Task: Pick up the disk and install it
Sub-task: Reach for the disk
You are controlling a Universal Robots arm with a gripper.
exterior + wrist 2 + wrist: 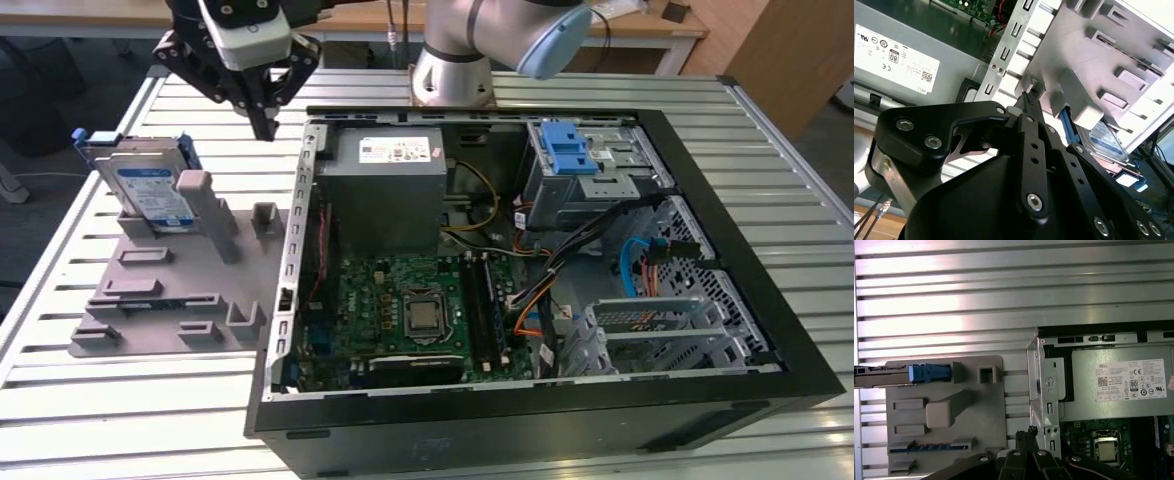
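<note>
One disk point(144, 190) stands on edge in the one grey rack point(174, 300), at nine o'clock from the single open case point(534, 425) in the exterior view. Its label faces the camera and its long axis looks roughly upright. One gripper point(267, 125), fingers pressed together and empty, hangs at two o'clock from it.

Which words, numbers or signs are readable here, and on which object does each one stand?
White sticker on the grey metal box: "DELL" and "80"; other print too small to quote reliably.
White-and-blue label on the disk: print too small to read.
Green circuit board: no marking legible.
</note>
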